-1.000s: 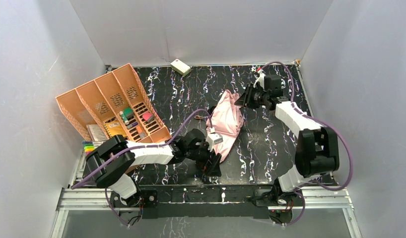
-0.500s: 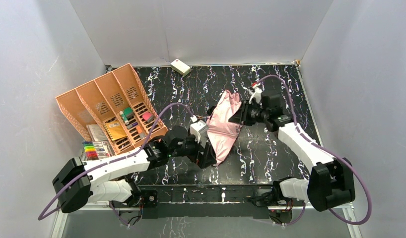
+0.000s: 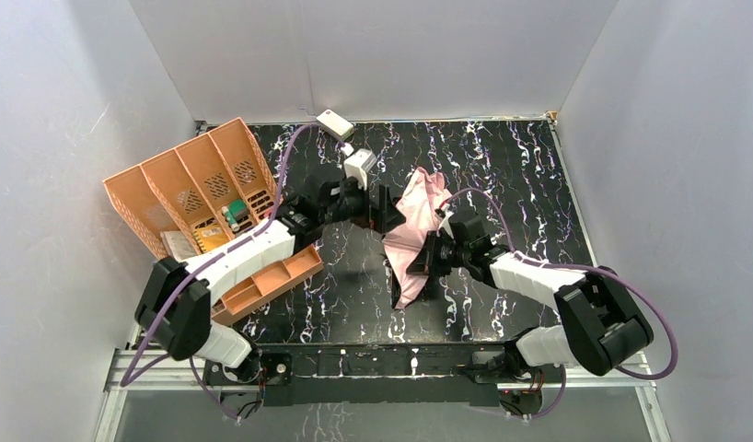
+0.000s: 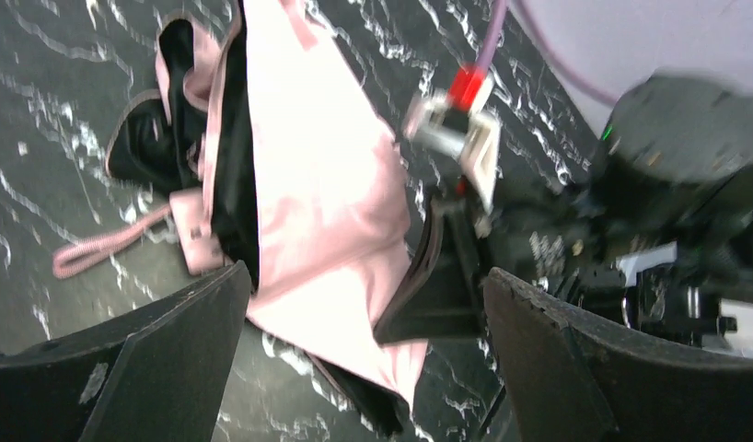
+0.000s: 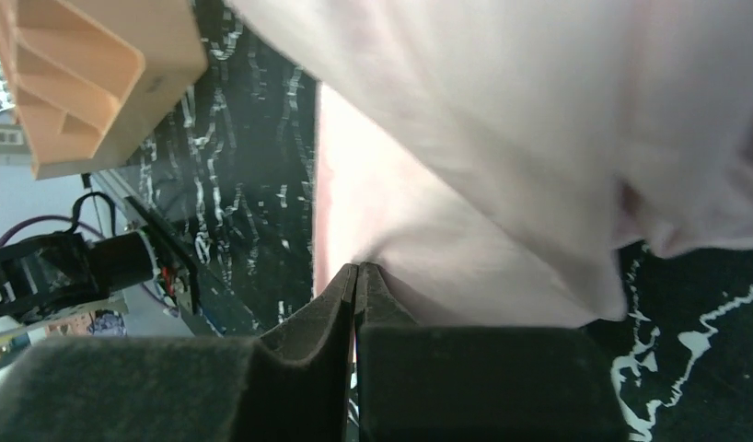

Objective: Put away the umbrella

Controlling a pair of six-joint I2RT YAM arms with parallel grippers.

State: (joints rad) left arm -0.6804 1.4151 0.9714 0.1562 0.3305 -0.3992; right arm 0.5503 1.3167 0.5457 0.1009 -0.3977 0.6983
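Umbrella [image 3: 417, 226] crumpled on surface [image 3: 502, 166]. Right hand [image 5: 354, 269] pinched together on its pink fabric. Left hand [image 3: 384, 212] spread apart, just beside it.

Robot lab cell: white panel walls [image 3: 373, 55], alu frame [image 3: 621, 373], marbled tabletop [image 3: 538, 166].

the top camera looks down from above and behind my bases, holding the whole table [image 3: 538, 166]. my left wrist camera looks out between my left fingers [image 4: 152, 368], near the umbrella [image 4: 327, 203] ahead of them. my right wrist camera, even closer, looks past my right fingers [image 5: 290, 368] onto the same pink cloth.
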